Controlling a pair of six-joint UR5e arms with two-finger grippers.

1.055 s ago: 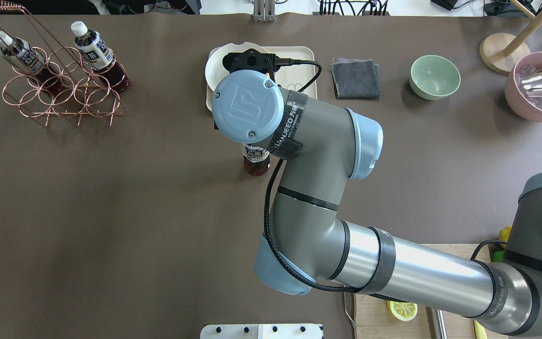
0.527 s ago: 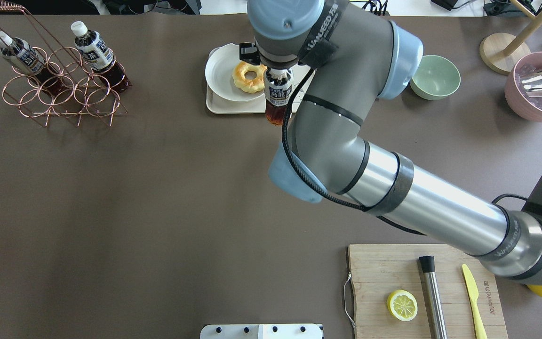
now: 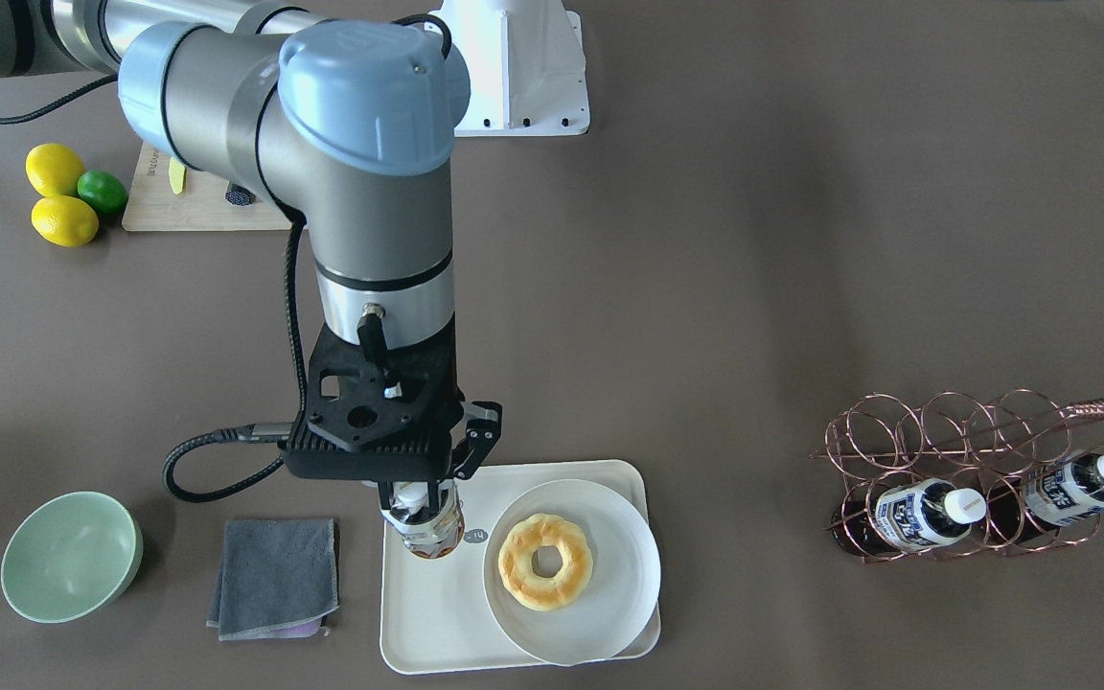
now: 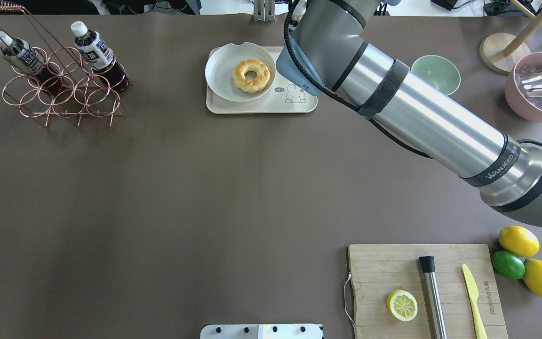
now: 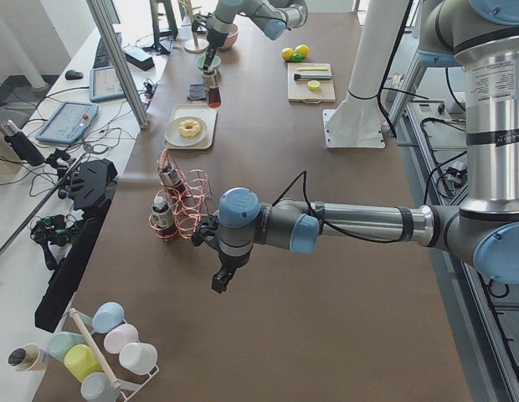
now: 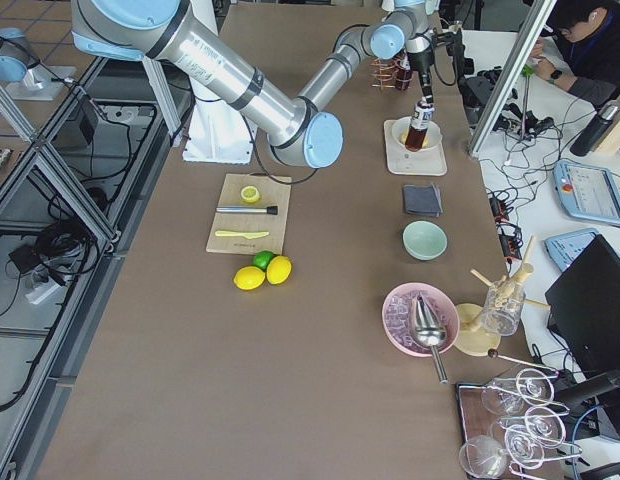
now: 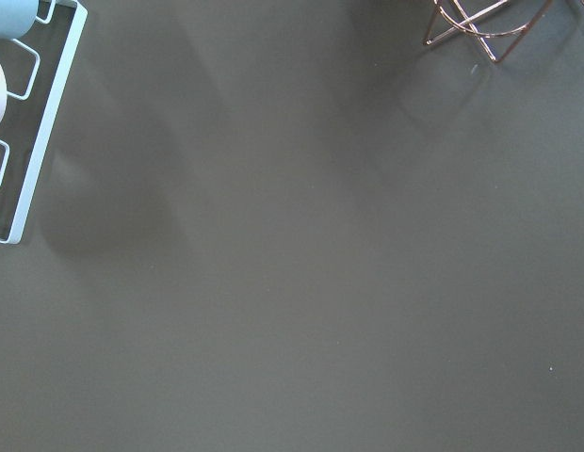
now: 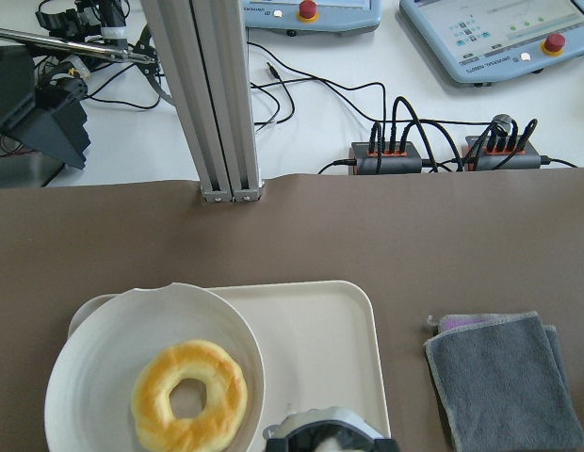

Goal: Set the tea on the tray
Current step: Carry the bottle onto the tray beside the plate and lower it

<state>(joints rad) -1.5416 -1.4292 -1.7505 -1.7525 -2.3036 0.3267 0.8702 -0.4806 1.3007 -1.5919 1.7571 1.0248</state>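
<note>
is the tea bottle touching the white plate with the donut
Apart. The front-facing view shows a strip of bare cream rectangular tray between the small plastic bottle of brown tea and the round white plate.

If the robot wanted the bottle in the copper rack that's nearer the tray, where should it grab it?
Probably the neck, just under the white cap, coming from above. The bottle stands upright in the rack, wire rings around its dark lower half, so only its upper part is free.
</note>
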